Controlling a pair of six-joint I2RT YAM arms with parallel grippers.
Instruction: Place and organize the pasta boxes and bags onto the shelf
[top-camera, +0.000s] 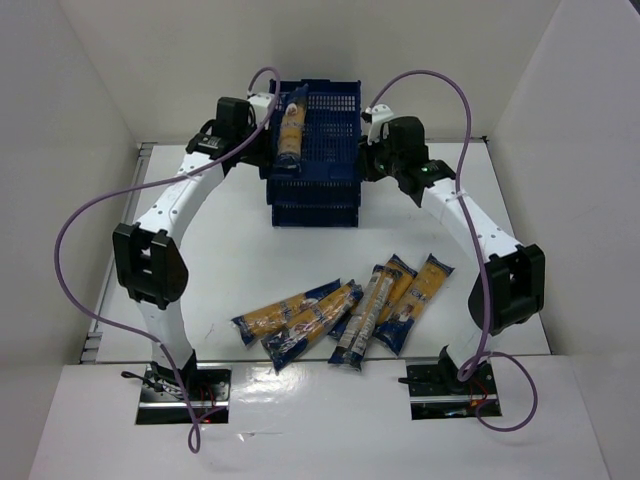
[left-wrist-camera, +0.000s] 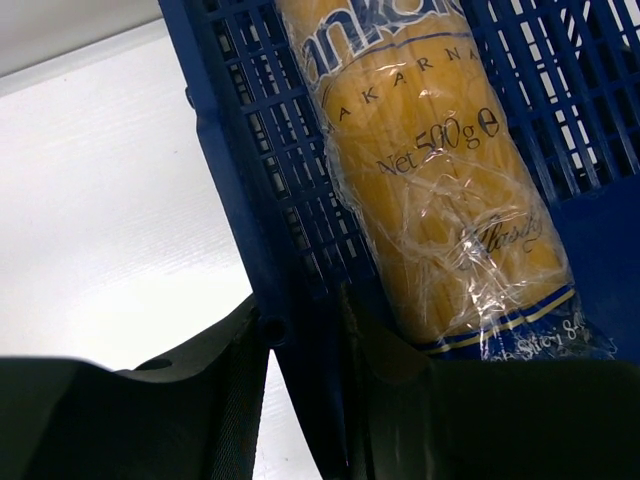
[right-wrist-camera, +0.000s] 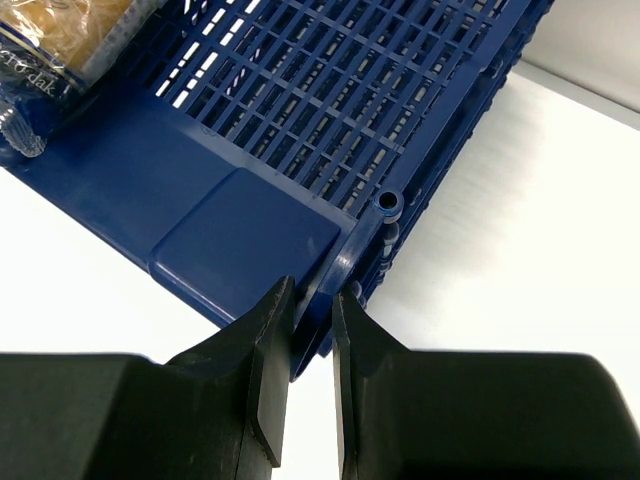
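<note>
Dark blue gridded shelf (top-camera: 335, 125); yellow, blue-ended pasta packets (top-camera: 300, 315).

- The shelf (top-camera: 330, 150) takes up the far middle of the desk (top-camera: 230, 250). The left hand (left-wrist-camera: 305, 345) and right hand (right-wrist-camera: 312, 325) pinch its side rims, blocking both flanks.
- One packet (top-camera: 290, 128) fills the top tray's left strip; the tray's right part is open from above.
- Loose packets (top-camera: 340, 310) crowd the near middle.
- Bare desk lies between the pile and the shelf.

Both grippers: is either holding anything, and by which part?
Both are shut on the shelf: the left gripper clamps its left side wall, the right gripper its right side rim. The pasta packet on it is not gripped.
</note>
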